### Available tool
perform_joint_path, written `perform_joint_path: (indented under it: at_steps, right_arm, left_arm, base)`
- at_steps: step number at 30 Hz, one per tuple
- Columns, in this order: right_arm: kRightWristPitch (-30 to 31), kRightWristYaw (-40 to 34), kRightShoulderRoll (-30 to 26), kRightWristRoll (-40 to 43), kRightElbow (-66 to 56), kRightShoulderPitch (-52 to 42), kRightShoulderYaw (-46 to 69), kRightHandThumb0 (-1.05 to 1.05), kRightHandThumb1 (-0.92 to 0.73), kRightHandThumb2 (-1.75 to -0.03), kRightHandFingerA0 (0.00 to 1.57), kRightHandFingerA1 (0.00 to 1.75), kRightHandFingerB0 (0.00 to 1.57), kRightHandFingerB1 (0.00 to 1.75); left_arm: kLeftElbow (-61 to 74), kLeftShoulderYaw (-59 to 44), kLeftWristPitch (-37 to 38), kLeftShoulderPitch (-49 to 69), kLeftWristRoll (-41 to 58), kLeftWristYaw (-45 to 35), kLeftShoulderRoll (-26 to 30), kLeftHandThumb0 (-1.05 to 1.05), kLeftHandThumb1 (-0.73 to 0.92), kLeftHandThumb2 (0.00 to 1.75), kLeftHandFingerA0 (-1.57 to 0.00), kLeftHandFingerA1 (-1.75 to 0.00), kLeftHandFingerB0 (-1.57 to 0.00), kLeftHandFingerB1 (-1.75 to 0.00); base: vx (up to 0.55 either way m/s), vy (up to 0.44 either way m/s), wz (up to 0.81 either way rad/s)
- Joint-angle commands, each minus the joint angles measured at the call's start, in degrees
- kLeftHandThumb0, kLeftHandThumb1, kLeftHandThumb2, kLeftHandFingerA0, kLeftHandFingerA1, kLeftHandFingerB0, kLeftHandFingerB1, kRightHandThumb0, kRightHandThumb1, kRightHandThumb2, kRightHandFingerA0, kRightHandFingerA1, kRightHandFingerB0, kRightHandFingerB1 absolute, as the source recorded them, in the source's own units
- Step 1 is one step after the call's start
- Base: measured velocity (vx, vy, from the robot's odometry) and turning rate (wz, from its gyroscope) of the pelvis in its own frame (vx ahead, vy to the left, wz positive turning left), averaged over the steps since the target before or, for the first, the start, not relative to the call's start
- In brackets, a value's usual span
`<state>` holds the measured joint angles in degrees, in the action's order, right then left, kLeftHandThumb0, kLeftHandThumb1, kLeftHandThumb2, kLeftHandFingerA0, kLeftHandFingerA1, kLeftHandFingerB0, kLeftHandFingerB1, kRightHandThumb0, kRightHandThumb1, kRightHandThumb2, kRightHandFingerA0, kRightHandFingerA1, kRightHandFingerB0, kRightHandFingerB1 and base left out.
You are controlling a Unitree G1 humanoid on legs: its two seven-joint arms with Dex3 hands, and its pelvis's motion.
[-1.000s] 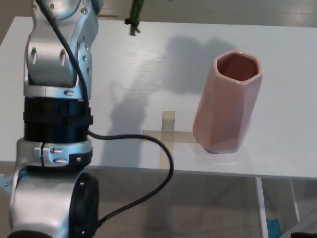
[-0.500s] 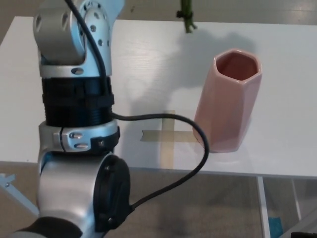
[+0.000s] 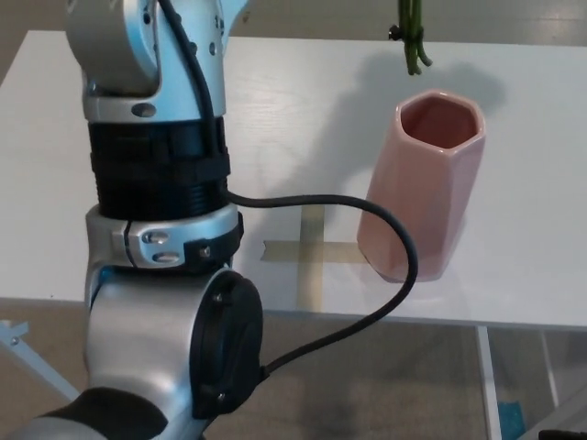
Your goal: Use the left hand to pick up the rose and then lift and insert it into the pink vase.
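The pink vase [image 3: 422, 183] stands upright on the white table [image 3: 532, 137], right of centre, with its mouth open to the camera. The green stem end of the rose [image 3: 411, 37] hangs down from the top edge of the picture, just above and a little left of the vase's mouth. Its flower is out of the picture. My left arm [image 3: 156, 183] rises through the left half of the picture, and its hand is above the top edge, out of view. No part of my right arm shows.
A cross of tan tape [image 3: 310, 249] marks the table just left of the vase's base. A black cable [image 3: 367, 220] loops from my left arm across the table's front edge. Floor shows below the table.
The rose stem has travelled right along the top of the picture, from left of centre to just above the vase. My left arm has swung right with it.
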<state>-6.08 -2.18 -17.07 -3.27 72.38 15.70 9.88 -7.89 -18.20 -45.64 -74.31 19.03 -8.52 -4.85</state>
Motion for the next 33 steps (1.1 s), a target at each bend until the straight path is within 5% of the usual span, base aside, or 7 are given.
perform_joint_path:
  at_steps: [1,33]
  right_arm:
    - [-0.3,0.3,-0.1,0.7,0.1,-1.2,0.3,-0.26,-0.6,-0.58,0.7,0.44,0.59,0.41]
    - [-0.4,0.7,-0.1,0.6,0.1,-2.0,-0.1,-0.25,-0.62,-0.59,0.69,0.44,0.57,0.41]
  left_arm:
    - [1.1,1.4,-1.7,-1.1,2.8,1.2,0.5,-0.15,0.84,0.69,-0.99,-1.44,-0.89,-0.86]
    - [4.9,6.2,-3.7,2.9,5.9,3.5,-0.6,-0.14,0.82,0.69,-0.96,-1.42,-0.89,-0.84]
  base:
    - [0.0,0.0,0.0]
    - [0.0,0.0,0.0]
